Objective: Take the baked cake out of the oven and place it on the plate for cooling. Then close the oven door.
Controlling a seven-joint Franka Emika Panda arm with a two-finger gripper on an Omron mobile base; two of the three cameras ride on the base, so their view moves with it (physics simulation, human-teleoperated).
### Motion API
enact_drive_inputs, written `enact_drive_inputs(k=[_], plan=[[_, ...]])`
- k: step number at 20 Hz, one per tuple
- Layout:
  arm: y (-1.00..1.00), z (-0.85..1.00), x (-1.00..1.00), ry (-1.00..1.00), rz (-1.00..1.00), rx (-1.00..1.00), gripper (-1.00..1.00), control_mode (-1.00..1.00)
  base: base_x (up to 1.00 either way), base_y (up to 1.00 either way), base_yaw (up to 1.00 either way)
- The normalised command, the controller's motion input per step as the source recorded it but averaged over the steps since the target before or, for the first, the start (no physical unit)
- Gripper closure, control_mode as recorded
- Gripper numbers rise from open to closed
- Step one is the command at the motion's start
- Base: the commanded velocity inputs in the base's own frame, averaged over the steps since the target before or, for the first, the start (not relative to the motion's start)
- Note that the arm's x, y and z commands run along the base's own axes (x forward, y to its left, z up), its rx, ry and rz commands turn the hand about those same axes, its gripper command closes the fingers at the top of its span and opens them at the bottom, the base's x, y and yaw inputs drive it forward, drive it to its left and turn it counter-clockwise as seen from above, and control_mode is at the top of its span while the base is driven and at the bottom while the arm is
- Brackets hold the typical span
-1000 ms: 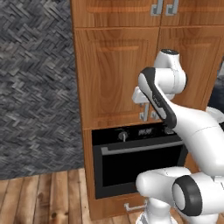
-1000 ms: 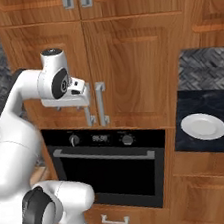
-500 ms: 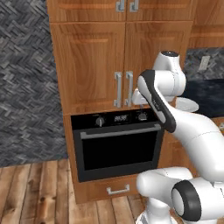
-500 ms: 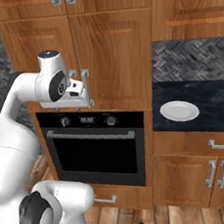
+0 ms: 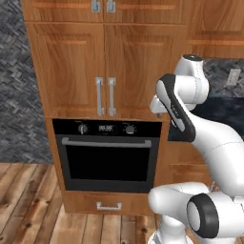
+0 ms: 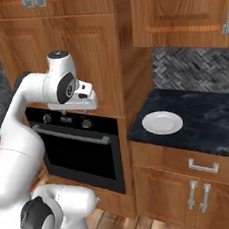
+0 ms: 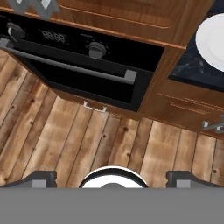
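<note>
- The oven sits in the wooden cabinets, and the oven door is shut, its silver bar handle across the top.
- The plate lies bare on the dark desk to the right of the oven.
- The baked cake cannot be seen; the dark glass hides the inside.
- The jaws hang above the wooden floor near the oven front, wide apart, gripping nothing.
</note>
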Motion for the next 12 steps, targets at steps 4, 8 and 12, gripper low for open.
enact_drive_inputs(k=[4, 8, 12], plan=[[0.0, 0.0, 0.0, 0.0, 0.0, 0.0, -1.0, 1.0, 0.27, -0.81, 0.58], [0.0, 0.0, 0.0, 0.0, 0.0, 0.0, -1.0, 1.0, 0.37, -0.78, 0.53], [0.0, 0.0, 0.0, 0.0, 0.0, 0.0, -1.0, 1.0, 0.25, -0.68, 0.41]])
